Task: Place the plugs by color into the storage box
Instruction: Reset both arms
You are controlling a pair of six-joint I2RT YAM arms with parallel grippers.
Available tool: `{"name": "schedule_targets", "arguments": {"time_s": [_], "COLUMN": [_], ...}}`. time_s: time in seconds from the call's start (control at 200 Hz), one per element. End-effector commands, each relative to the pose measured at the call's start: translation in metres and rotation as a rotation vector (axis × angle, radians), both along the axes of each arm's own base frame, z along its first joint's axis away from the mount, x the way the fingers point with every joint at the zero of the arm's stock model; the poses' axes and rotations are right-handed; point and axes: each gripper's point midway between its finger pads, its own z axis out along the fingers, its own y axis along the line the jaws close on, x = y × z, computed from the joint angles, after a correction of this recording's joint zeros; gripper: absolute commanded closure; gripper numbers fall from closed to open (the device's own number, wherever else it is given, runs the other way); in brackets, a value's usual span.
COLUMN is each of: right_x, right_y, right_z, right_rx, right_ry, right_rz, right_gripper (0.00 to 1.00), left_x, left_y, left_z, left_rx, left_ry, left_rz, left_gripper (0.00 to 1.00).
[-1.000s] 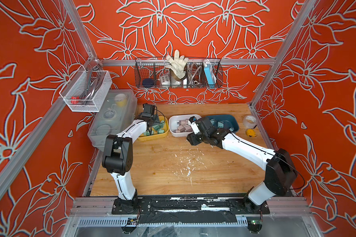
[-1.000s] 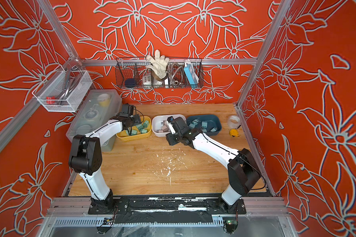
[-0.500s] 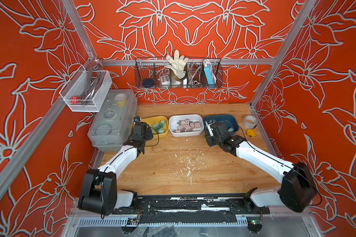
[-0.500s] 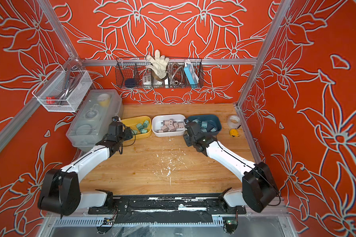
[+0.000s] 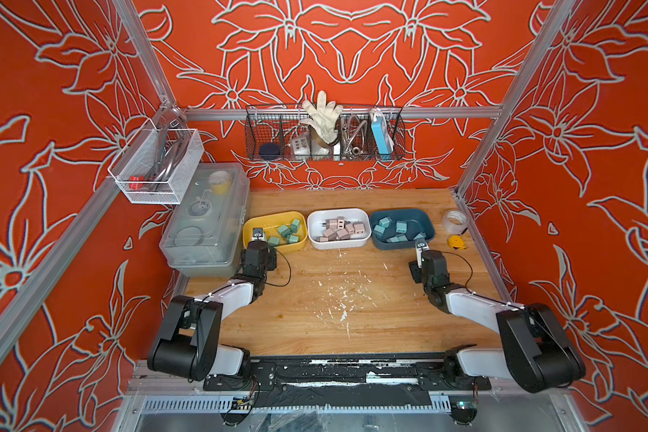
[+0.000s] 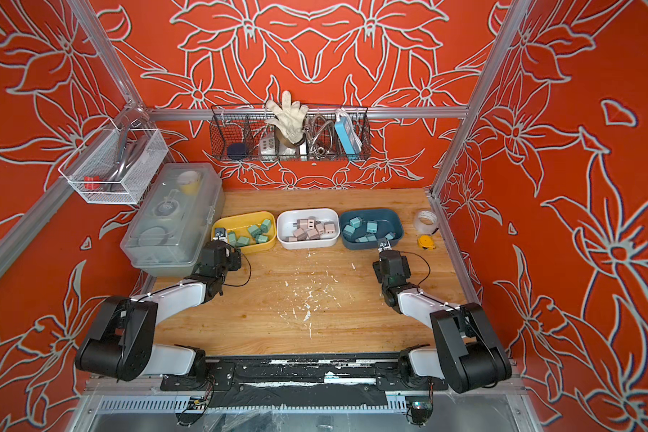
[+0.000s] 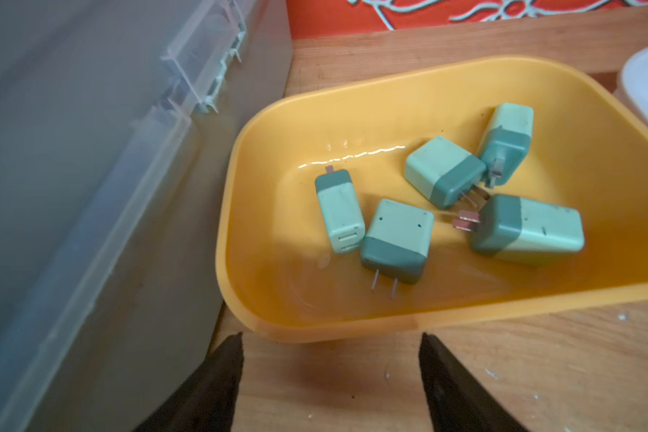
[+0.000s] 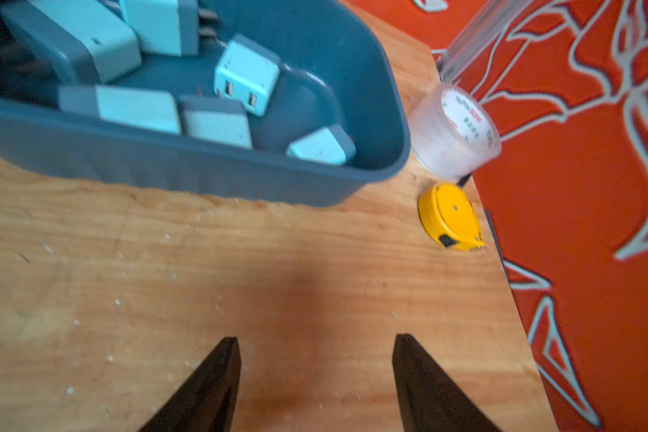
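Three storage boxes stand in a row at the back of the table. The yellow one [image 5: 274, 215] holds several mint green plugs [image 7: 397, 239], the white one [image 5: 337, 211] several pink plugs [image 5: 339, 229], and the blue one [image 8: 188, 168] several light blue plugs [image 8: 246, 76]. My left gripper [image 7: 330, 338] hovers open and empty just short of the yellow box's near rim, by its left corner [image 5: 257, 236]. My right gripper [image 8: 315, 338] is open and empty over bare wood in front of the blue box's right end [image 5: 421, 245].
A translucent lidded case [image 5: 203, 224] stands close to the left of the yellow box. A tape roll [image 5: 455, 220] and a yellow tape measure [image 5: 457, 242] lie by the right wall. Baskets hang on the back wall [image 5: 324, 134] and the left wall [image 5: 154, 164].
Both arms have drawn back from over the boxes. The left one retreated from the yellow box towards the front. The right one swung from the white box across to the blue box's right end.
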Motion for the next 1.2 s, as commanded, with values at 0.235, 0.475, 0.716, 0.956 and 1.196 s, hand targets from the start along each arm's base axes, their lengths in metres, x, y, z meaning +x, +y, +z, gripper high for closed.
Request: {"name": "schedule_targets", "arguments": {"time_s": [0.235,0.475,0.716,0.956,1.196], "right_x": [0.027,0.012,0.016,0.016,0.015], "right_y": [0.012,-0.013,-0.022,-0.022,-0.022], "right_z": [0.017,0.015,0.012,0.011,0.012], "right_rx": [0.133,0.296,0.303,0.302,0.3], "right_ry": [-0.042,-0.207,-0.183,-0.178,-0.182], "right_rz": [0.138,0.123,0.07,0.068,0.069], "right_gripper": [0.32,0.32,0.03,0.01,0.01], "left_x": [-0.004,-0.014,-0.008,-0.008,-0.008], "left_y": [-0.011,-0.01,0.003,0.003,0.003], "left_z": [0.011,0.001,-0.002,-0.001,-0.002], "left_rx": [-0.057,-0.104,-0.128,-0.128,-0.13], "left_ry": [-0.125,-0.181,-0.164,-0.162,-0.158], "left_rz": [-0.11,-0.132,-0.076,-0.073,-0.074], "left_gripper": [0.25,0.24,0.11,0.01,0.01]}}
